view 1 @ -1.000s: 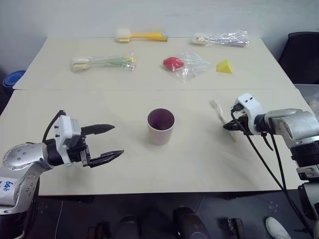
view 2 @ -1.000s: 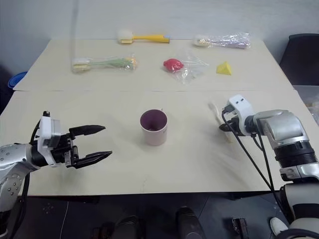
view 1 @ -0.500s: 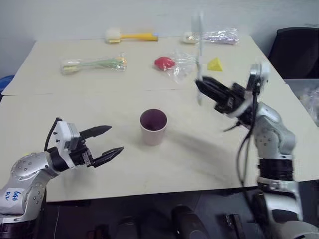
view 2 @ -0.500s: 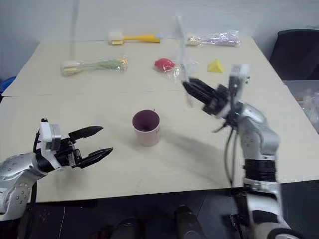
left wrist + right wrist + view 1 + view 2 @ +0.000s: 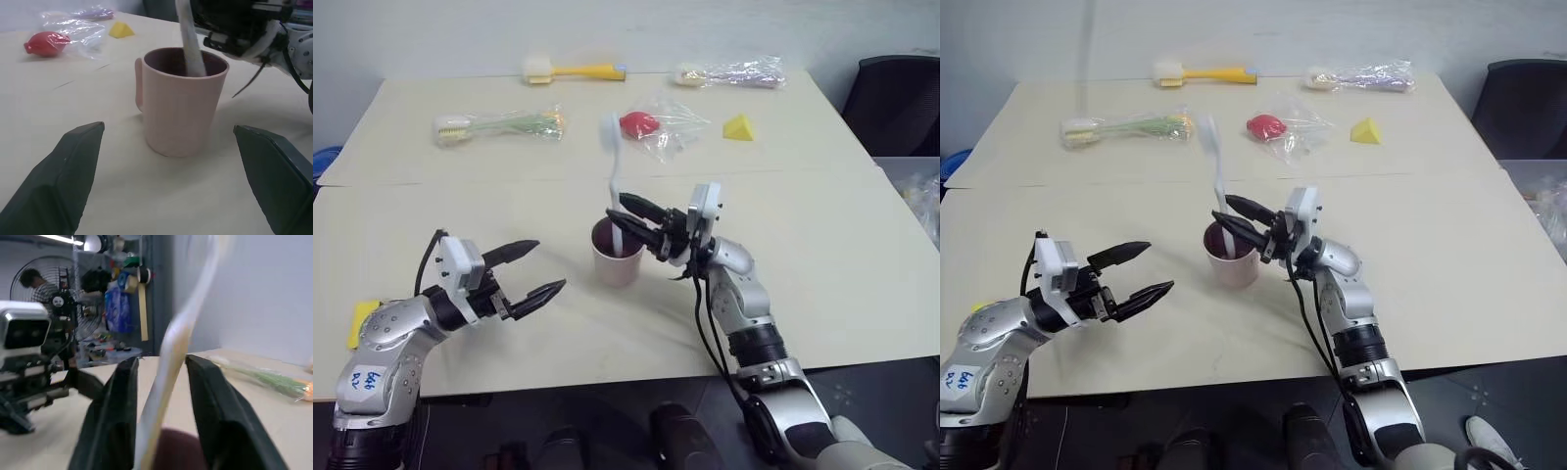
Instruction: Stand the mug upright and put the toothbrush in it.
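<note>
**Toothbrush stands in the pink mug**

On the left, the left gripper [image 5: 536,273] hangs just above the table [image 5: 822,274]. Its two black fingers are spread wide apart. They point at the mug [image 5: 615,253] but do not touch it. Nothing is between them.

In the middle of the near table, the mug stands upright. It is pale pink with a dark inside. In the left wrist view, its handle sits on the far side from the right arm.

The toothbrush [image 5: 615,171] stands in the mug. Its bottom end is down inside. Its white head sticks up high above the rim and it leans a little.

Right beside the mug is the right gripper [image 5: 634,221]. Its fingers reach over the rim, one on each side of the toothbrush handle. In the right wrist view there is a small gap between the fingers and the handle, so the grip looks loose. I cannot tell for sure if the fingers touch the handle.

At the back of the table lie a green brush in clear wrap [image 5: 499,124], a yellow-handled brush [image 5: 570,70], a red thing in a clear bag [image 5: 656,123], another wrapped brush [image 5: 729,73] and a yellow wedge [image 5: 737,127].
</note>
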